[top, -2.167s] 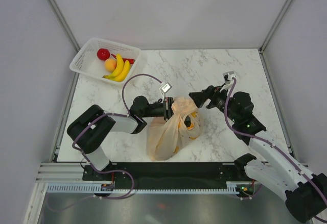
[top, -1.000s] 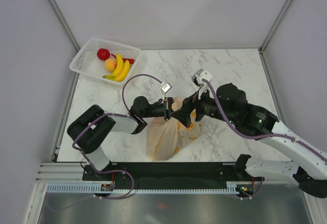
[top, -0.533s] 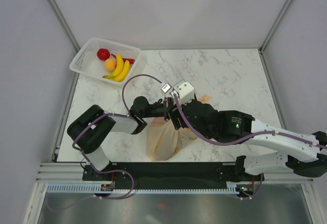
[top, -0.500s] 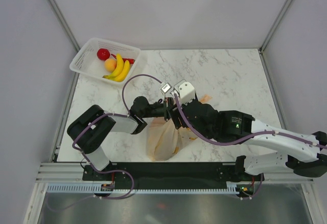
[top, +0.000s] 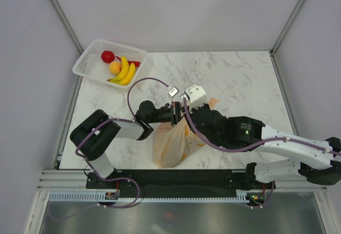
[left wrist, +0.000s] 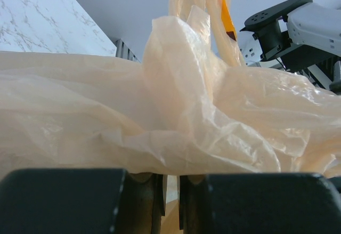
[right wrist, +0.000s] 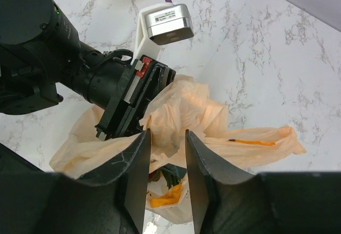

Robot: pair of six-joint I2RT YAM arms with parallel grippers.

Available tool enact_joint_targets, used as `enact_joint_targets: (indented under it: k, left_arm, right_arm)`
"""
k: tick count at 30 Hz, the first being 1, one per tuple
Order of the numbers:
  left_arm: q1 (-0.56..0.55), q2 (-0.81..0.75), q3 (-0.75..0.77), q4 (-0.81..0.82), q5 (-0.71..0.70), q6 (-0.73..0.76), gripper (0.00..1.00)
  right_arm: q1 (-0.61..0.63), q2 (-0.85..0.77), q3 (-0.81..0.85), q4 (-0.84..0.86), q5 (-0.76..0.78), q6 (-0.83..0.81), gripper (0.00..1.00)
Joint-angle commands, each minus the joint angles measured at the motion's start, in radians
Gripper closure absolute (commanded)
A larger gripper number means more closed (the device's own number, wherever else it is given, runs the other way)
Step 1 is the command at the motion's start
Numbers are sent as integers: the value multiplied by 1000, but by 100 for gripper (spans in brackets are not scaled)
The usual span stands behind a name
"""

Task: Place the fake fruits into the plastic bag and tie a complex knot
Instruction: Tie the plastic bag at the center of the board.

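a thin translucent peach-beige plastic bag (top: 169, 140) with yellow-orange prints is held up by the left gripper over the white marble table (top: 245, 79), toward 6 o'clock of the tabletop in the top view, between the two arms. the left gripper (left wrist: 166, 190) reaches in from 9 o'clock and is clamped on a bunched part of the bag's upper edge. in its wrist view the two black fingers (left wrist: 64, 202) stand almost together, with crumpled film wedged into the narrow slot between them. the right gripper (right wrist: 167, 135) hangs over the bag's mouth from the 3 o'clock side, just beside the left one. its jaws stand partly apart, straddling a raised fold of film, and i cannot tell whether the pads press it. one flat peach handle strip (right wrist: 266, 147) lies out toward 3 o'clock in the right wrist view. inside the mouth an orange fruit piece (right wrist: 168, 198) and something dark green show, too hidden to name. at 10 o'clock of the table sits a white lattice plastic basket (top: 85, 55), well apart from the bag. it holds a glossy red apple (top: 107, 56), a round orange peach (top: 115, 67), a bunch of yellow bananas (top: 126, 71) and a red chili (top: 136, 63) peeking out at the bananas' 3 o'clock.
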Motion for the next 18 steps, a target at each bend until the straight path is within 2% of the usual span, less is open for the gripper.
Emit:
enact_joint_targets:
  k: [1, 4, 5, 7, 18]
  left_arm:
    - [-8, -1, 10, 32, -1, -18, 84]
    - [-6, -4, 10, 27, -1, -15, 84]
    - [-8, -4, 9, 27, -1, -16, 84]
    - [-6, -3, 10, 27, -1, -15, 84]
    - [-6, -1, 13, 29, 5, -19, 84]
  right_arm:
    - [6, -12, -7, 4, 32, -1, 61]
    - [8, -16, -7, 11, -3, -4, 77]
    - [6, -22, -7, 17, -16, -1, 90]
    - [8, -45, -9, 25, -52, -1, 100]
    - [6, -150, -95, 5, -138, 62, 100]
